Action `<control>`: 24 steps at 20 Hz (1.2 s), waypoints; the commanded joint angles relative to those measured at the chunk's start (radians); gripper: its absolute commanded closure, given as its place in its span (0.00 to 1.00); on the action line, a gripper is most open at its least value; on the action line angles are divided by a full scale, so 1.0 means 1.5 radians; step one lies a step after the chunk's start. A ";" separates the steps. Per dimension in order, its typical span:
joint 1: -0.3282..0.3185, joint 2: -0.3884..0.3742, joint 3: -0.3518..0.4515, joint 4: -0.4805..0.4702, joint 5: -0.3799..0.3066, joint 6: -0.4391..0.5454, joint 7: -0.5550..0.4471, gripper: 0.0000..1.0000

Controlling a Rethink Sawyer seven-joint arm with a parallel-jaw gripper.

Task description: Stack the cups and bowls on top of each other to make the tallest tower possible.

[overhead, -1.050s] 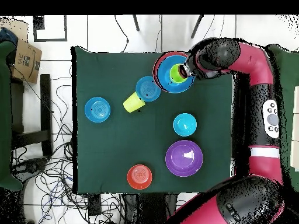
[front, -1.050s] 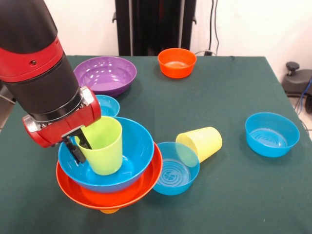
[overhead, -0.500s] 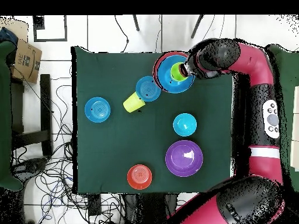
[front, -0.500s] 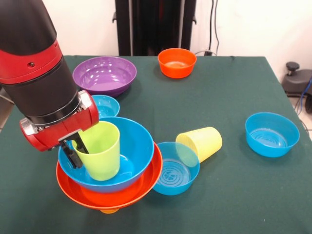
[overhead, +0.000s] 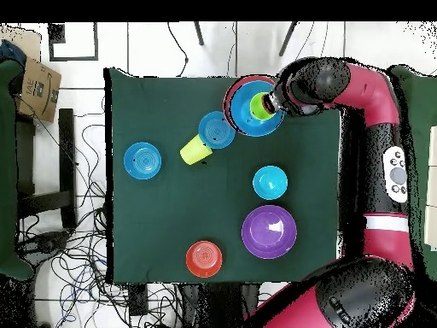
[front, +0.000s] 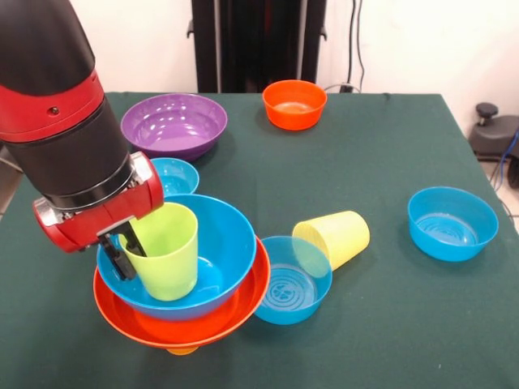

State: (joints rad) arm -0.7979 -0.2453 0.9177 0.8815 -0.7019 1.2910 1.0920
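While the tool [front: 128, 247] grips the lime green cup [front: 165, 250] by its rim inside the big blue bowl [front: 219, 243], I'd set it flat at the centre, then release gently so the tower [front: 182, 312] doesn't tip.

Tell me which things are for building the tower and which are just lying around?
For the tower: lime green cup gripped by the tool, big blue bowl, big orange bowl.

Just lying around: cardboard box, floor cables.
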 commanded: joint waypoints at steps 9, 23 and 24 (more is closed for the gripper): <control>0.033 0.000 -0.047 0.003 -0.047 -0.016 -0.179 1.00; 0.046 0.001 -0.056 -0.014 -0.060 0.013 -0.184 0.00; 0.046 0.001 -0.056 -0.014 -0.059 0.014 -0.184 0.00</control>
State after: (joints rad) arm -0.7807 -0.2407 0.9125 0.8815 -0.7184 1.2911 1.0920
